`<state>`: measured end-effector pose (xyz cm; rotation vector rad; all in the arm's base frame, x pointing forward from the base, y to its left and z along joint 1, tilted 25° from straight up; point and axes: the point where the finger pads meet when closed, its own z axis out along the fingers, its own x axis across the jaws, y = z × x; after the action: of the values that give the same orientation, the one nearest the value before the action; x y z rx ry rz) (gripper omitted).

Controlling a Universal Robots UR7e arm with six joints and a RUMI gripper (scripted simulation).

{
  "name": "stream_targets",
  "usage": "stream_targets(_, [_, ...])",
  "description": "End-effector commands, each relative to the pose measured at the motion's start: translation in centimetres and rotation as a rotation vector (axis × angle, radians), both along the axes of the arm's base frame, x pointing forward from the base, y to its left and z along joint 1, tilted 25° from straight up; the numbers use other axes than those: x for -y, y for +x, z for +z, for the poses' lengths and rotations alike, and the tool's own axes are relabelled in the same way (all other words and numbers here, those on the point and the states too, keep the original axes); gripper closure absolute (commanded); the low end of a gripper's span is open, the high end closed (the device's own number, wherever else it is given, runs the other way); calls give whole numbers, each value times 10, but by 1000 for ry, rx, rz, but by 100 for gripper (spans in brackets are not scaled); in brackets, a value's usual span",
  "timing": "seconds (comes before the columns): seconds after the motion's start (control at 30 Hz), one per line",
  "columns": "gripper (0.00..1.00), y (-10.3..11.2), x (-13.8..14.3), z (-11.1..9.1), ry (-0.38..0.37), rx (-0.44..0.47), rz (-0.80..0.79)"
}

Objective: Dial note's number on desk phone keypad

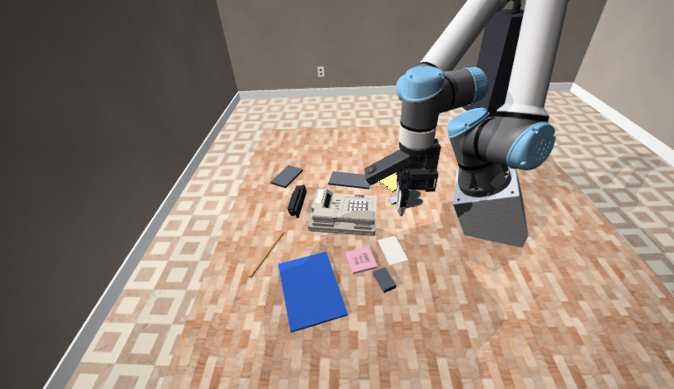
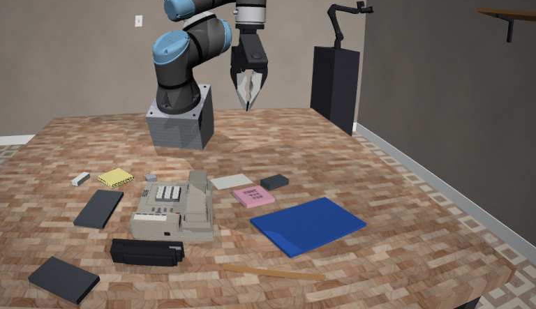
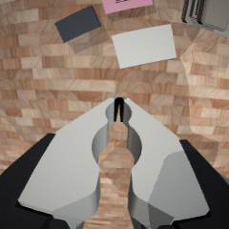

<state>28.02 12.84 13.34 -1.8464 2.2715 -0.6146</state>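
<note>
The beige desk phone stands on the table with its handset in the cradle; a corner of it shows at the top right of the wrist view. Its keypad of pale keys faces up. The pink note lies beside the phone; its printed number is too blurred to read in the top and exterior views and cut off in the wrist view. My gripper is shut and empty, well above the table on the robot-base side of the phone, touching nothing.
A white card and a dark block lie near the note. A blue folder, a pencil, a black stapler-like object and a yellow pad lie around.
</note>
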Motion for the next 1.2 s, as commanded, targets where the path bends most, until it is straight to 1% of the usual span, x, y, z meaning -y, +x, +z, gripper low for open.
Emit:
stream_targets(0.0, [100, 0, 0, 0, 0, 1, 0])
stream_targets(0.5, [100, 2, 0, 1, 0, 1, 0])
stream_targets(0.63, [100, 6, 1, 3, 0, 1, 0])
stream_targets(0.77, [100, 16, 2, 7, 0, 1, 0])
stream_targets(0.83, [100, 16, 2, 7, 0, 1, 0])
stream_targets(0.97, [100, 30, 5, 14, 0, 1, 0])
stream_targets(1.17, [100, 61, 10, 28, 0, 1, 0])
